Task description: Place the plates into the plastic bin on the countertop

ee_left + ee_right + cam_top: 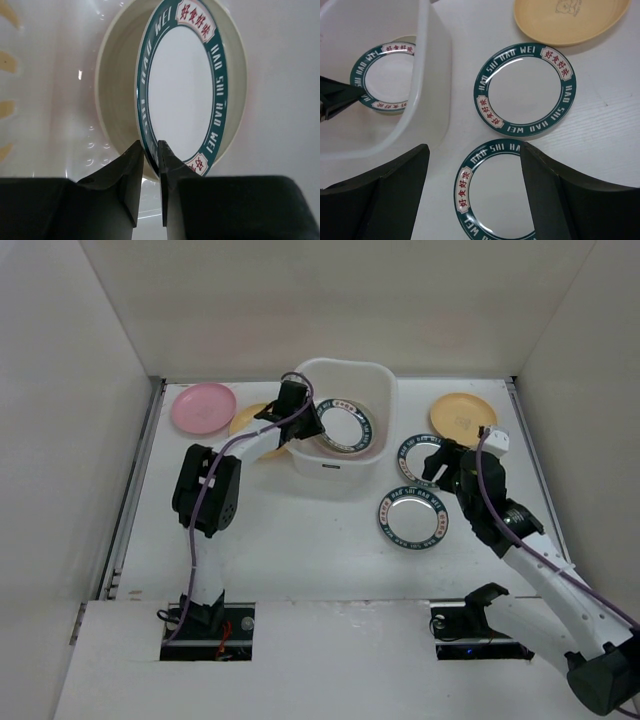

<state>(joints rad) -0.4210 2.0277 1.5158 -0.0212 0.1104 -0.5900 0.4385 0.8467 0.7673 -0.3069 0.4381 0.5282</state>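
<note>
Top view: bin (338, 476) sits mid-back on the tabletop (300, 550). Left hand (310, 425) reaches over the bin's left wall, narrow, pinching the rim of a green-rim plate, call it bin plate (346, 426), which is inside the bin and tilted. Pink plate (204, 407) is back left. Left yellow plate (243, 420) is just beside it, partly hidden by the left arm (250, 445), close to the bin; can't tell if they touch. Right yellow plate (463, 417) is back right. Far green plate (412, 455) is just right of the bin, with right hand (437, 462) over its right edge. Near green plate (413, 517) lies in front of it, flat, apart. Left wrist: fingers (125, 172) are close together with bin plate's rim between them. Cream plate (106, 100) is right behind it, both inside the bin; can't tell if they touch. Right wrist: right hand is spread wide, holding nothing. Near green plate lies on the tabletop below the gap, far green plate beyond it, the two not touching. Right yellow plate is at the top, touching far green plate. The bin is on the left with bin plate inside, left hand's dark fingers at that plate's edge.
</note>
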